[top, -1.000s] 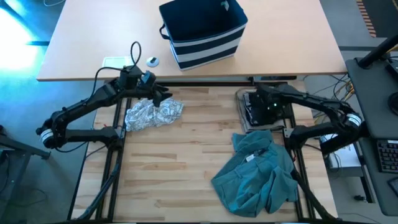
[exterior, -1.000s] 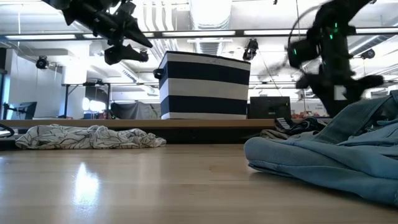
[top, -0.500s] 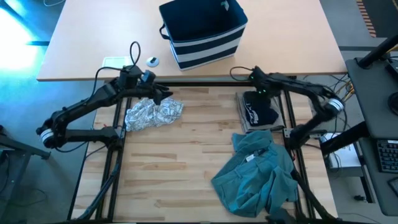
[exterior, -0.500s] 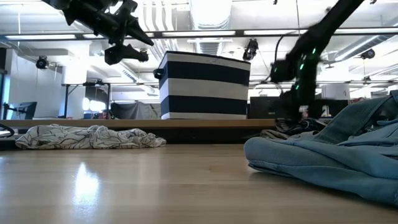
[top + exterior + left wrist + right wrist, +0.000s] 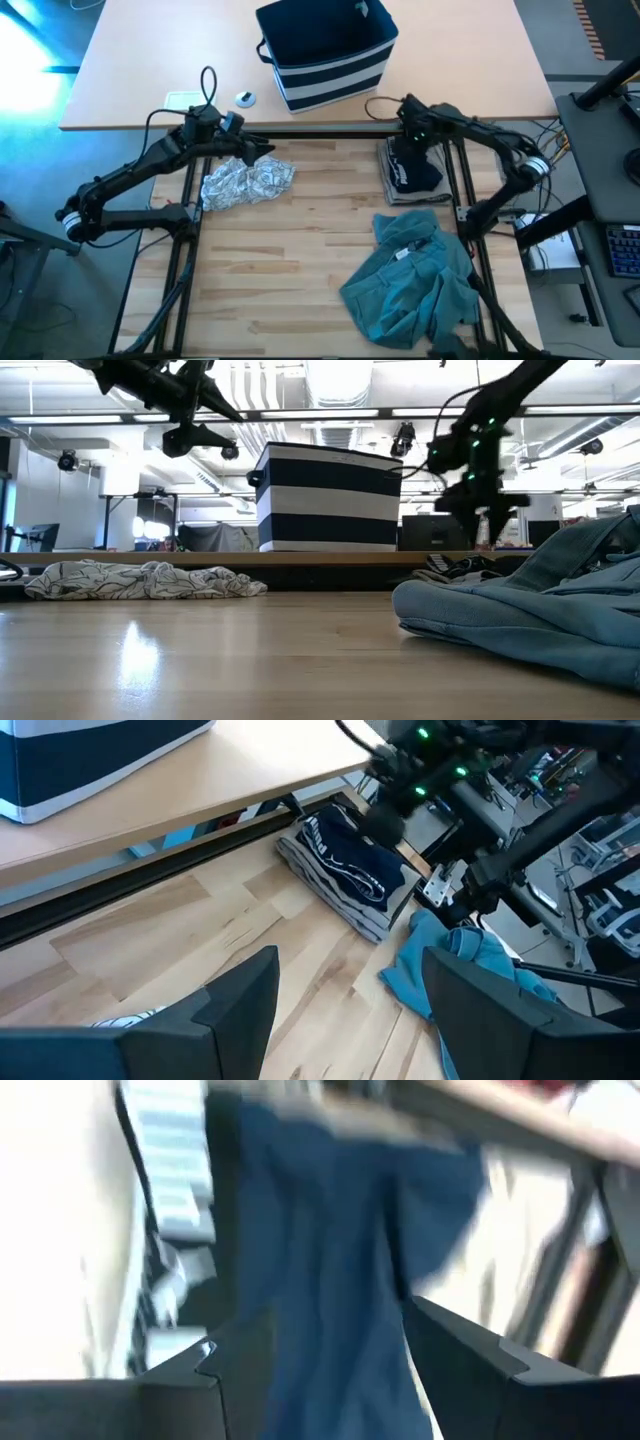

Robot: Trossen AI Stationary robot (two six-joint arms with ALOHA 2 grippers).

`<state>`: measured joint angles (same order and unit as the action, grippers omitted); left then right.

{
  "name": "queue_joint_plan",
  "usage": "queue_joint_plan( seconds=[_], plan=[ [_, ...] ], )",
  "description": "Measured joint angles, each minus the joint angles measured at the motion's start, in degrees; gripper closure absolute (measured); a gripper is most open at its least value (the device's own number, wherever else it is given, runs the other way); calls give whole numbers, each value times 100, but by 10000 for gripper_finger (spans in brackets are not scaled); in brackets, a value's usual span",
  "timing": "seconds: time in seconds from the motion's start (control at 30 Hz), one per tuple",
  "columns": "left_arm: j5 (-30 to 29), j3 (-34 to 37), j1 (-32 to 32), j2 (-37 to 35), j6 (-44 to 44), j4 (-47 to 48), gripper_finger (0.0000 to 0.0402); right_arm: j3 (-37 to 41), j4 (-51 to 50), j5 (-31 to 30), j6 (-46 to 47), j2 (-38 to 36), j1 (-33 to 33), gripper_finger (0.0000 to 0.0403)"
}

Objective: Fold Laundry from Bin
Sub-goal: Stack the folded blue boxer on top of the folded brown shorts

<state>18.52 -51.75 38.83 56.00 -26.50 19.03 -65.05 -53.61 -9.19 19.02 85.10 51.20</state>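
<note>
Hovering over grey-white garment (image 5: 247, 181), left hand (image 5: 262, 152) spread, empty. Right hand (image 5: 407, 135) spread above folded navy garment (image 5: 412, 168). Teal garment (image 5: 415, 280) heaped near worktop (image 5: 280, 260) edge. Bin (image 5: 325, 50) behind.

Bin (image 5: 330, 50) navy with white stripes — garments teal (image 5: 415, 275), grey-white patterned (image 5: 245, 180), navy with white print (image 5: 412, 170).

One bin (image 5: 328, 48). Three loose garments: grey-white patterned one (image 5: 246, 181), dark navy one (image 5: 412, 167) atop folded stack, teal-green one (image 5: 412, 281). Two grippers: left gripper (image 5: 262, 150), right gripper (image 5: 409, 118). One small round object (image 5: 245, 98).
</note>
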Motion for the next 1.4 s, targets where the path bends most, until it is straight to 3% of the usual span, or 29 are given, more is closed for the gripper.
queue_joint_plan(
  seconds=[0.17, 0.3, 0.47, 0.53, 0.77, 1.07, 1.2, 1.4],
  plan=[
    [-5, 0, 0, 46, 31, -173, 171, 1017, -281, -150, 477, -719, -195, 188],
    [-11, 0, 0, 137, 51, -525, 171, 1787, -269, -260, 633, -866, -259, 188],
    [-7, 0, 0, 187, 136, -660, 171, 2261, -311, 1379, 924, -814, -281, 188],
    [-6, 0, 0, 186, 160, -656, 171, 2229, -336, 1747, 1028, -927, -324, 188],
    [0, 0, 0, 149, 155, -578, 171, 1789, -536, 1778, 839, -1751, -253, 188],
    [4, 0, 0, 136, 153, -470, 171, 2211, -948, 1198, 740, -2081, -155, 193],
    [4, 0, 0, 136, 153, -470, 171, 2492, -562, 1366, 757, -1986, -153, 229],
    [7, 0, 0, 136, 152, -477, 171, 2622, -182, 2284, 860, -1932, -153, 336]
  ],
)
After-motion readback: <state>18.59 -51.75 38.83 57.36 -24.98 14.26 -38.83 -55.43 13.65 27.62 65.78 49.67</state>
